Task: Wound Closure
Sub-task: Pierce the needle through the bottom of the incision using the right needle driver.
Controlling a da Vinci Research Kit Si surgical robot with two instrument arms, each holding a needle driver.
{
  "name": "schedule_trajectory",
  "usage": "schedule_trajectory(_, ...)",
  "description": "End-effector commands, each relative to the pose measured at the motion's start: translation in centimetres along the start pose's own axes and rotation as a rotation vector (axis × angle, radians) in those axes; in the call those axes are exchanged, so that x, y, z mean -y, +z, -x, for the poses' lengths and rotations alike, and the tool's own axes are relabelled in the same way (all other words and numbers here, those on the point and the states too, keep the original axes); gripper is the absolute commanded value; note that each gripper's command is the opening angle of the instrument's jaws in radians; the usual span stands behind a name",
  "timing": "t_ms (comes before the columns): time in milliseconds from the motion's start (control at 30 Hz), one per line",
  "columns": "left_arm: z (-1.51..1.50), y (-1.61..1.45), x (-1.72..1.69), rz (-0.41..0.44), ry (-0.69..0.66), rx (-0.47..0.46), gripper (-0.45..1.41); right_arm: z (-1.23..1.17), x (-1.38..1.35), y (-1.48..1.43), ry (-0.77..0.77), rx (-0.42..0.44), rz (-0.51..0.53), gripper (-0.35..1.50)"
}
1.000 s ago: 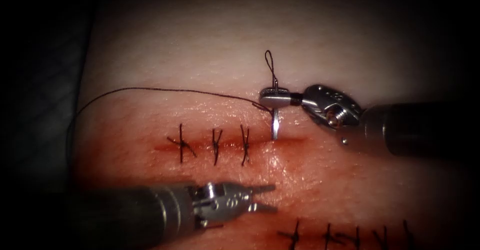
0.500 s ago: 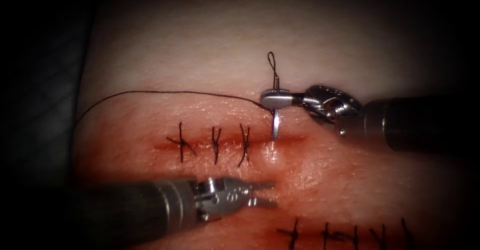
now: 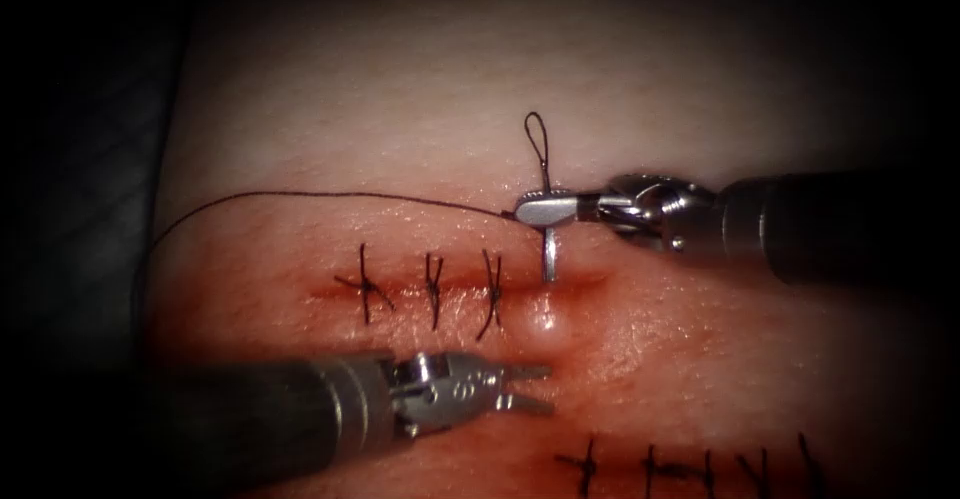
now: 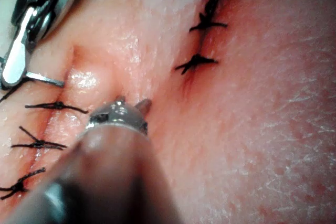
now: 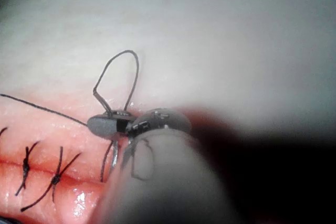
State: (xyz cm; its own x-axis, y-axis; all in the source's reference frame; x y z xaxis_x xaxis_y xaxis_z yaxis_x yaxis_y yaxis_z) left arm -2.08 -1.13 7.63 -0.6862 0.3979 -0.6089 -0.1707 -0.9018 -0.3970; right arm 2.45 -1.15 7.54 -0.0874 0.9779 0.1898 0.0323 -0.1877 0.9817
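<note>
My right tool (image 3: 545, 209) is shut on the curved needle (image 3: 549, 257) near its tail end, just beyond the cut (image 3: 580, 281), right of the third stitch (image 3: 490, 294). The needle goes down into the tissue at the cut's far edge. A small bump (image 3: 547, 321) stands up on the near side. Dark thread (image 3: 330, 196) runs left from the jaws, and a small loop (image 3: 537, 139) stands above them. My left tool (image 3: 540, 389) lies open just in front of the bump, holding nothing. The right wrist view shows the jaws (image 5: 107, 125) gripping the needle (image 5: 113, 161).
Three tied stitches (image 3: 433, 287) close the left part of the cut. A second row of stitches (image 3: 650, 464) runs along the near right of the tissue, also seen in the left wrist view (image 4: 202, 24). Red fluid wets the tissue around the cut.
My right tool has rolled its wrist and dropped slightly, driving the needle deeper. A bump has risen on the near side of the cut. The left tool has barely moved.
</note>
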Motion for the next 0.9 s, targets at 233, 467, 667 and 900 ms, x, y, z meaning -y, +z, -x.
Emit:
schedule_trajectory(233, 0.01, 0.05, 0.01, 0.003, 0.002, -0.002, 0.12, 0.24, 0.07, 0.16, 0.084, -0.013, -0.033, -0.35)
schedule_trajectory(467, 0.01, 0.02, 0.0, 0.005, 0.001, -0.001, 0.12, 0.4, 0.18, 0.05, 0.085, -0.052, 0.023, -0.35)
schedule_trajectory(667, -0.01, 0.01, -0.01, 0.005, 0.0, -0.001, 0.1, 0.47, 0.19, 0.03, 0.135, -0.049, 0.042, -0.35)
schedule_trajectory(900, -0.01, -0.01, -0.01, 0.007, -0.001, -0.002, 0.1, 0.48, 0.19, 0.04, 0.218, -0.044, 0.034, -0.35)
